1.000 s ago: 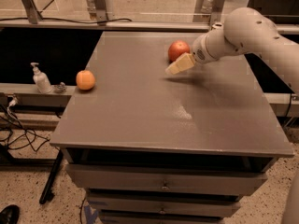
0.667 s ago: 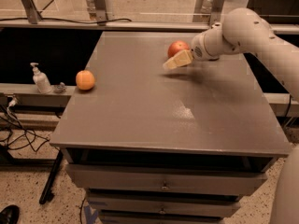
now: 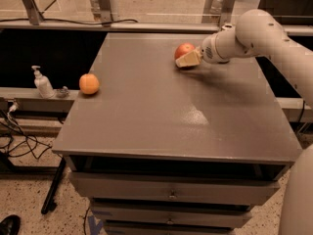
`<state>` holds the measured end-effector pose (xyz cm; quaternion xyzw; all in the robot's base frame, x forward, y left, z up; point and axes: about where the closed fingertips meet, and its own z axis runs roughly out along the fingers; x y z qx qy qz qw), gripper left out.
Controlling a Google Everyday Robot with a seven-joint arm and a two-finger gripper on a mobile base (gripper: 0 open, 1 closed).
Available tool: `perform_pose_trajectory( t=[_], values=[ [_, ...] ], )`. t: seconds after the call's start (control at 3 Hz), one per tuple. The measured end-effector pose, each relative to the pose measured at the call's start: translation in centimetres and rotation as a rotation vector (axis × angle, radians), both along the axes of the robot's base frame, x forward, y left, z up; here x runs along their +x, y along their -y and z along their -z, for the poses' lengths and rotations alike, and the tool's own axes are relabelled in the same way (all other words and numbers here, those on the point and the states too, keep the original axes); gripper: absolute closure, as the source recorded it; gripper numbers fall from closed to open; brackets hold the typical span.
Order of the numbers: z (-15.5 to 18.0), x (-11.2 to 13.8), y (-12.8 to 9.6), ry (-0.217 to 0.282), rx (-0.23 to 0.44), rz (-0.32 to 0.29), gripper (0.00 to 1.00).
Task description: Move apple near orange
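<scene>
In the camera view, a flat grey desk [image 3: 171, 121] with drawers below carries both fruits. The round red apple with a faint orange blush [image 3: 183, 48] lies near the far edge of the desk, a little right of the middle. The small round pale-orange orange [image 3: 89, 83] sits at the left edge of the desk, nearer to the camera than the apple. The two fruits are well apart, with bare desk between them.

The thick white robot arm [image 3: 254, 31] comes in from the right side and bends toward the apple. Its cream-coloured claw [image 3: 187, 59] is low over the desk, right at the apple, and it covers the lower right part of the fruit. I cannot tell whether the claw is apart, together, or already clamped on the apple, because its tip blends with the fruit from this angle. The apple seems to rest on the desk and is not lifted.

Beyond the left edge, on a lower ledge, a small white pump bottle [image 3: 42, 82] stands just beside the orange.

My judgement is that the step in hand is the taking of the apple; the carrying has not begun. The next move calls for a firm hold on the round fruit, which can roll away easily. Then comes a long travel to the left and toward the camera. The apple should be put down near the orange without knocking it, since the orange sits so near the edge that a push could send it off.
</scene>
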<state>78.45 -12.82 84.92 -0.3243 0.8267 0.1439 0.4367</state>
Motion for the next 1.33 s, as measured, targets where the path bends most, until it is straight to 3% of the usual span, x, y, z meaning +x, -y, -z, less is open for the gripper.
perform_pose_trajectory(
  t=[0.33, 0.67, 1.0, 1.33],
  values=[
    [-0.3, -1.4, 0.6, -0.017, 0.025, -0.003, 0.64],
    [-2.0, -4.1, 0.2, -0.017, 0.075, -0.053, 0.88],
    [-4.3, -7.1, -2.1, -0.007, 0.141, -0.155, 1.00],
    [-6.5, -11.1, -7.6, 0.010, 0.189, -0.321, 1.00]
  ],
)
